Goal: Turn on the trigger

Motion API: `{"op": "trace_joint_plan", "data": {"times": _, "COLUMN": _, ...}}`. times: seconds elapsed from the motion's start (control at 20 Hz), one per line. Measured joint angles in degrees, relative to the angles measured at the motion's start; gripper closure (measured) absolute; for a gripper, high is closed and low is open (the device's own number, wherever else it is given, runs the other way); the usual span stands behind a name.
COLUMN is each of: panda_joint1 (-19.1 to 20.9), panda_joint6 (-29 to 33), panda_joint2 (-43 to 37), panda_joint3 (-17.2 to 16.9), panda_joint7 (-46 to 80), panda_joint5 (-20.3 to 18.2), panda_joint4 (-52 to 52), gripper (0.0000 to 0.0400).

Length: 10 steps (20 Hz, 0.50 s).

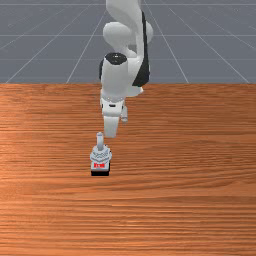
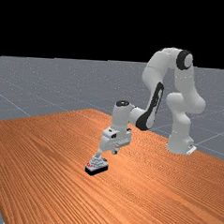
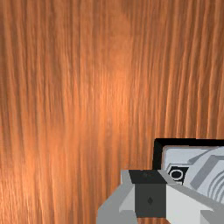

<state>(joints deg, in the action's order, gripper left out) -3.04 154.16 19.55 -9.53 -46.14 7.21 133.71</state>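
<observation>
Grey, stepped, black-based trigger (image 1: 100,157) sits just beside the white-and-grey, two-finger gripper (image 3: 150,192), which hangs close, presumably so a short move reaches its control, though whether the fingers are spread or pressed together, I can't tell.

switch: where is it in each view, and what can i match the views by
front view: switch left of the middle and a little below it, its stem up toward the arm
far view: just left of the middle, in the lower half, below the gripper
wrist view: beside the gripper and partly behind it, cut off by the picture's edge
shared landmark: its black base
</observation>
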Motion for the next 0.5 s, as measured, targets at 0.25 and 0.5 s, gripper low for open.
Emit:
{"op": "trace_joint_plan", "data": {"times": 0.25, "panda_joint1": -0.96, "panda_joint6": 2.54, "panda_joint2": -3.64, "panda_joint3": -0.88, "panda_joint7": 2.26, "panda_joint5": 2.46, "panda_joint4": 6.21, "gripper": 0.04}}
{"op": "trace_joint_plan", "data": {"times": 0.5, "panda_joint1": -0.25, "panda_joint6": 2.92, "panda_joint2": -3.94, "panda_joint3": 1.61, "panda_joint7": 0.1, "panda_joint5": -1.07, "panda_joint4": 6.61, "gripper": 0.04}}
